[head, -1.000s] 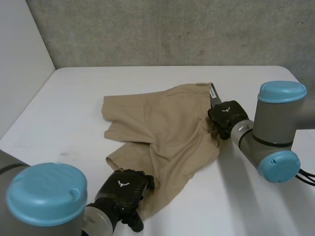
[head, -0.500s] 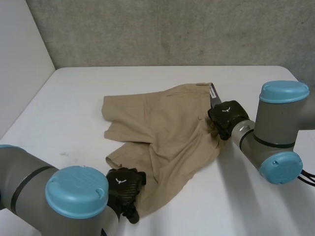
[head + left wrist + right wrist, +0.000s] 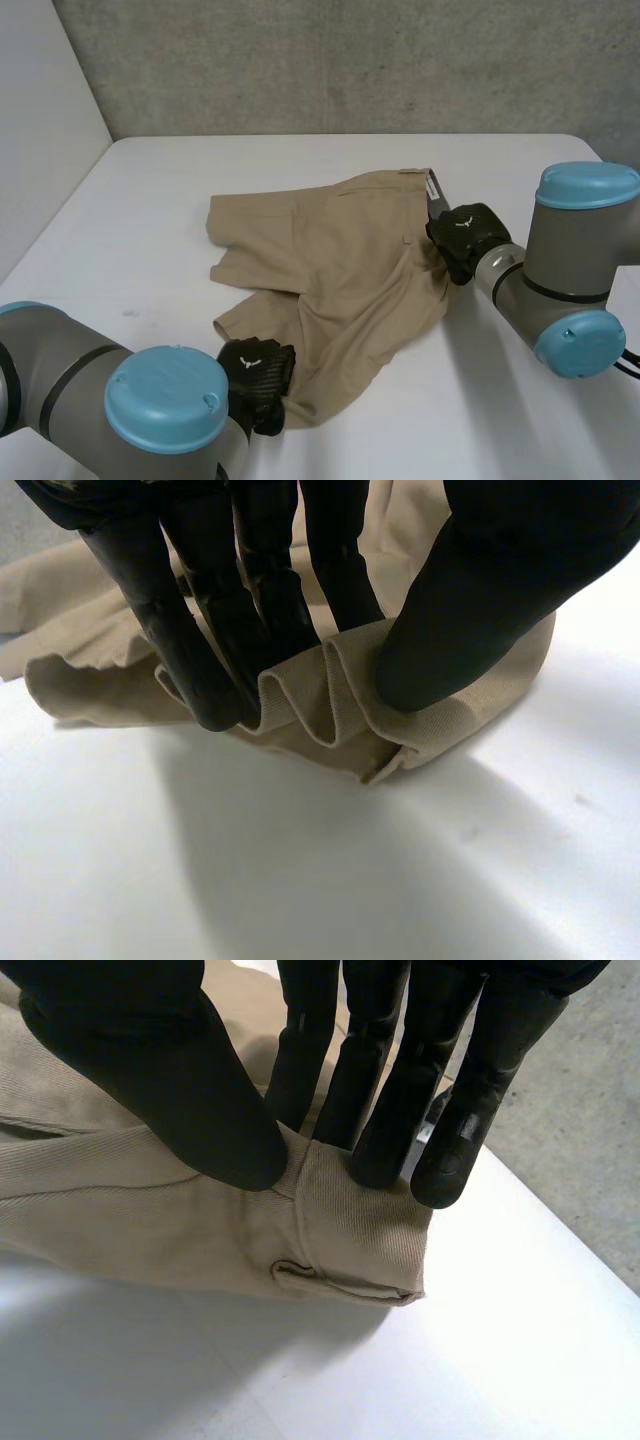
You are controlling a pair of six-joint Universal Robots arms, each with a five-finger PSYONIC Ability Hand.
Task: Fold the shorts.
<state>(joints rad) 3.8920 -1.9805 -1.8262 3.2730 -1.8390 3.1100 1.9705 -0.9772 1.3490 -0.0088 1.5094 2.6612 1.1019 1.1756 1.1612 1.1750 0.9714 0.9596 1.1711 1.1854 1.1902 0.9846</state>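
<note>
The left hand [image 3: 257, 370] is pinching a bunched leg hem of the tan shorts [image 3: 330, 270] at their near edge, thumb against fingers. The right hand [image 3: 465, 240] is clamping the waistband at the right edge. Both grips look set for lifting and spreading the cloth. The shorts are lying rumpled in the middle of the table [image 3: 150, 200], with their long axis slanting from the far-right waistband to the near-left legs.

A white table [image 3: 150, 200] meets a rough grey concrete wall [image 3: 350, 60]; a plain white panel [image 3: 40, 120] stands beside it.
</note>
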